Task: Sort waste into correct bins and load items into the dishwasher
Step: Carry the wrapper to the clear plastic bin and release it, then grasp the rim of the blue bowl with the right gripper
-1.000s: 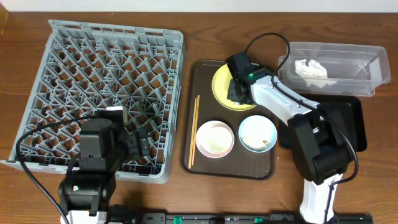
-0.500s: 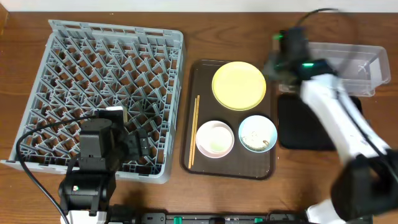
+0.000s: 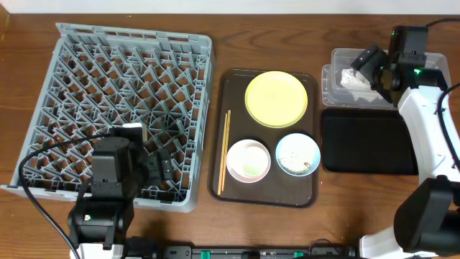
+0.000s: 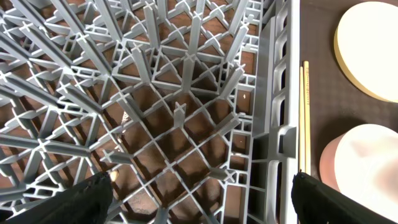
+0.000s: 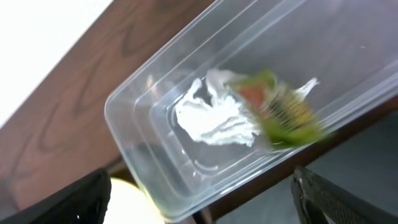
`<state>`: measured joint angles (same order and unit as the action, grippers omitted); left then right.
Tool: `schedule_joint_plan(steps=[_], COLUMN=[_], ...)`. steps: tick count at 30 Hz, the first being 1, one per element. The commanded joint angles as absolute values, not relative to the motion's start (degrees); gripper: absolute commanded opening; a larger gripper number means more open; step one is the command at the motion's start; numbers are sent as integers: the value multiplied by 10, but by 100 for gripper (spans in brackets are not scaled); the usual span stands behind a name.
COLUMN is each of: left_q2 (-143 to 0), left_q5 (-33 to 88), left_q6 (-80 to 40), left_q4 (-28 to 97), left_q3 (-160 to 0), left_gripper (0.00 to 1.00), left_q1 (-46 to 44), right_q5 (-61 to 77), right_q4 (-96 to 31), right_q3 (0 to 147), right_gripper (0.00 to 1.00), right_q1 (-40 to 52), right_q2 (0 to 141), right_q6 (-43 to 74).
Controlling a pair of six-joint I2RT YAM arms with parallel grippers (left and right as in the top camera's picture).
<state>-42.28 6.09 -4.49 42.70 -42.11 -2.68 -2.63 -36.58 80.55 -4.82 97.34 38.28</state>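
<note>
My right gripper (image 3: 371, 66) hangs open over the clear tub (image 3: 348, 52) at the back right. In the right wrist view the green-and-orange wrapper (image 5: 283, 109) lies blurred inside the tub (image 5: 155, 81) beside the crumpled white tissue (image 5: 214, 118), free of my fingers (image 5: 81, 199). The black tray (image 3: 368, 140) sits just in front of the tub. The yellow-green plate (image 3: 277, 98), white bowl (image 3: 249, 160), blue bowl (image 3: 297, 154) with pale scraps and chopsticks (image 3: 224, 151) rest on the brown serving tray (image 3: 233, 183). My left gripper (image 3: 154, 169) stands open over the grey dish rack (image 3: 129, 43).
The left wrist view looks down on the rack's lattice (image 4: 180, 106), with the chopsticks (image 4: 303, 118), plate (image 4: 370, 50) and white bowl (image 4: 367, 168) to its right. Bare wooden table (image 3: 215, 29) surrounds everything.
My right gripper left the plate, swung right to the clear tub and opened, letting the wrapper go into the tub. The left arm has stayed still.
</note>
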Motion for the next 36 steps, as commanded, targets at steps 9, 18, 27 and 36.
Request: schedule_joint_plan(steps=[9, 18, 27, 36], left_q2=[-422, -422, -422, -422], left_q5=[68, 68, 68, 68], left_q6=[-48, -48, -48, -48], left_q4=[428, 428, 428, 428], left_q3=[-434, -434, -434, -434], left_gripper=[92, 92, 92, 93], left_q1=[-26, -26, -26, -26], right_q5=[179, 178, 148, 148], right_q4=[-607, -669, -478, -379], right_q3=[805, 720, 542, 454], right_gripper=[82, 74, 55, 32], right_q1=[20, 178, 287, 294], right_q2=[867, 865, 866, 866], right_q6=[13, -40, -7, 8])
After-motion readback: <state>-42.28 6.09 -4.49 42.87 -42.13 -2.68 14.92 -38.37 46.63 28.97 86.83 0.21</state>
